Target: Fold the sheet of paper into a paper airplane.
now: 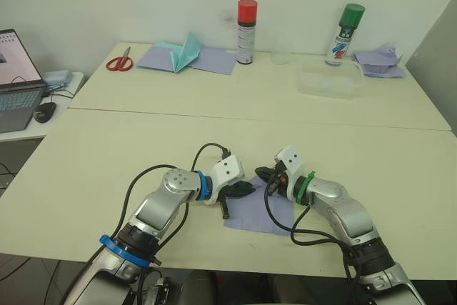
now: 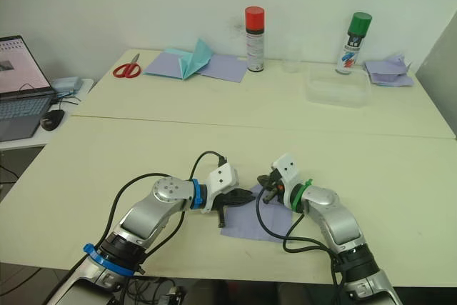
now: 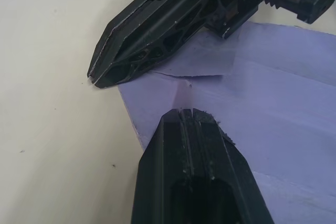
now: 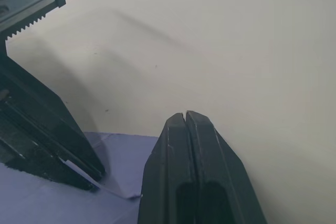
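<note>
sheet: thin lavender-purple paper sheet, flat near the front edge of the cream table, far edge slightly lifted.
step: press the far edge down and crease evenly, keeping corners aligned.
left gripper: fingers pressed together, tip on the sheet's far edge.
right gripper: fingers together, holding nothing, just beyond that edge.
arms: both bent inward, tips nearly meeting.

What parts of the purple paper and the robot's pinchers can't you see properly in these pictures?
- Sheet of paper: in the eye views, its far edge lies under the left gripper and right gripper.
- In the left wrist view, the sheet runs off the picture's edge, so its whole shape is cut off.
- Spray cans at the back: labels too small to read.
- Laptop: cut off by the picture's edge.
</note>
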